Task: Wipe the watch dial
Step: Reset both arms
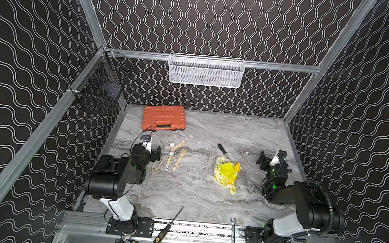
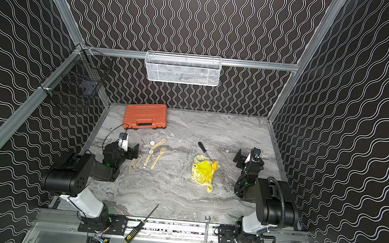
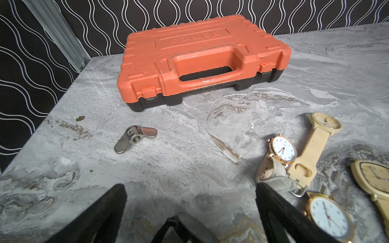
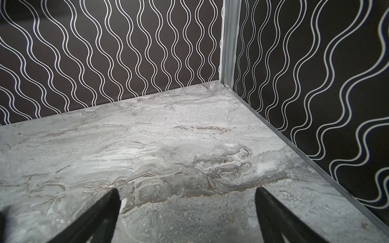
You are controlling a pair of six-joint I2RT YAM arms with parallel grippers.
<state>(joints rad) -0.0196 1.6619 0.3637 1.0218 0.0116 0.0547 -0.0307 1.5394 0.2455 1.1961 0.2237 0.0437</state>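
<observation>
Several wristwatches lie close together left of the table's middle. Two have white dials (image 1: 171,145) (image 3: 283,149) (image 3: 328,214) and two are beige with cream dials (image 1: 183,152) (image 3: 325,123). A crumpled yellow cloth (image 1: 226,174) (image 2: 203,172) lies right of centre. My left gripper (image 1: 157,154) (image 2: 134,152) (image 3: 190,187) hovers open and empty just left of the watches. One of its fingers (image 3: 273,202) is beside a grey strap. My right gripper (image 1: 262,160) (image 2: 238,158) (image 4: 187,190) stands open and empty over bare table, right of the cloth.
An orange tool case (image 1: 163,117) (image 3: 197,61) sits at the back left. A wing nut (image 3: 134,138) lies in front of it. A black-handled screwdriver (image 1: 222,149) lies by the cloth. A yellow-handled screwdriver (image 1: 170,225) and a wrench (image 1: 233,238) lie on the front rail. Wire baskets (image 1: 205,71) (image 1: 102,87) hang on the walls.
</observation>
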